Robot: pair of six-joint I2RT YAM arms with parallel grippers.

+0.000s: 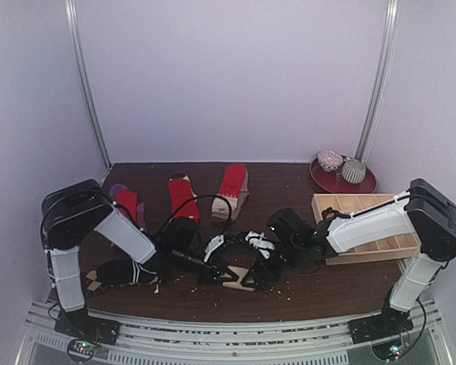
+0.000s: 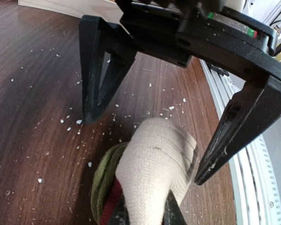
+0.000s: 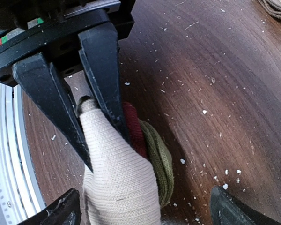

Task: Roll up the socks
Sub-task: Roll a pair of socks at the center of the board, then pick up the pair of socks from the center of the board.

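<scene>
Overhead, both arms meet low over the front-middle of the dark tabletop, where the beige sock is only a pale scrap under black hardware. The right wrist view shows what that view hides: the left pincer is pinching the sock's beige end, with its red and green bands bunched just beside the fingers. The left wrist view shows the right pincer spread wide, one finger on each side of the same sock; whether either touches it cannot be told. The overhead view takes in the black striped sock by the left arm, three red socks farther back, and the wooden tray at right.
</scene>
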